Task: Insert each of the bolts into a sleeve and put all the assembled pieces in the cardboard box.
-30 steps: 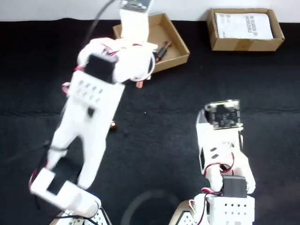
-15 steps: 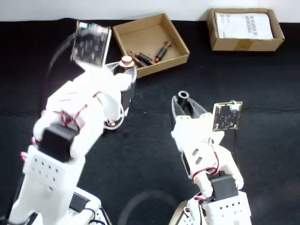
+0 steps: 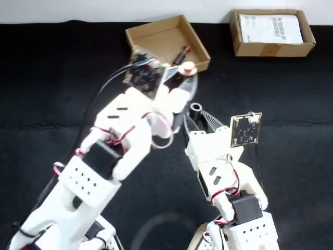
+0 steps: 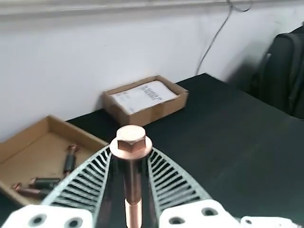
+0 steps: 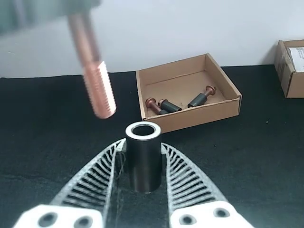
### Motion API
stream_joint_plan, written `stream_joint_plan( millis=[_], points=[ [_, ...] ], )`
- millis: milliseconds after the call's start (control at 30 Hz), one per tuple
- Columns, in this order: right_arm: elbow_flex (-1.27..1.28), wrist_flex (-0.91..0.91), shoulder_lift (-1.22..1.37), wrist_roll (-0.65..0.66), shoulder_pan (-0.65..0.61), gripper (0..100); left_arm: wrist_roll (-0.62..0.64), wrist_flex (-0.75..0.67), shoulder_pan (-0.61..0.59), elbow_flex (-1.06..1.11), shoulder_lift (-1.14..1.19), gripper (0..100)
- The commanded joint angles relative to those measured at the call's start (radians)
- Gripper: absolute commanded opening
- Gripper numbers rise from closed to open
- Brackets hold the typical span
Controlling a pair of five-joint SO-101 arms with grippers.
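Okay, the left claw [image 4: 129,159] is clamped on a copper-coloured hex-head bolt [image 4: 131,183], gripping the shank just under the head, threaded end pointing down. The right claw [image 5: 142,154] is closed around a short black metal cylindrical sleeve [image 5: 144,164], which stands upright with its bore open to the top. In the high view both are held in the air above the black cloth tabletop [image 3: 291,135], just in front of the open brown cardboard box [image 3: 156,32]. The bolt tip sits near the sleeve mouth [image 3: 195,108] but not over it. In the right wrist view the bolt's thread tip [image 5: 100,97] hangs above and off to one side of the bore, not touching. So insertion is not yet started and alignment is the step in hand. Several assembled bolt-and-sleeve pieces [image 5: 164,104] already lie in the box. A second smaller cardboard box holding a printed sheet [image 3: 270,48] sits well apart. Risks as I judge them: lowering before the tip is centred would land the threads on the sleeve rim. That could tilt the sleeve between the flexible ribbed fingers [image 5: 187,183] or push the bolt up through its grip. A bolt leaning off the sleeve's axis could also jam partway in. A dropped part would fall to the tabletop rather than into the box.
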Motion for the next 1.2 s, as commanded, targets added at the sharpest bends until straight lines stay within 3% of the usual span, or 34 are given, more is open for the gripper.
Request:
stream_joint_plan(
  millis=[0,467,633,1100,1167],
  points=[
    [-0.004,-0.021,-0.019,-0.008,-0.004,0.8,-0.005,-0.029,0.035,-0.142,0.071,1],
    [-0.004,-0.025,-0.019,-0.008,0.001,0.8,0.003,0.021,0.065,-0.177,0.120,1],
    [-0.008,-0.025,-0.018,-0.008,0.001,0.8,0.153,0.064,0.076,-0.148,0.120,1],
    [-0.008,-0.025,-0.018,-0.008,0.039,0.8,0.146,0.054,0.047,-0.113,0.120,1],
    [-0.007,-0.025,-0.018,-0.008,0.039,0.8,0.098,0.015,0.050,-0.113,0.116,1]
  ],
)
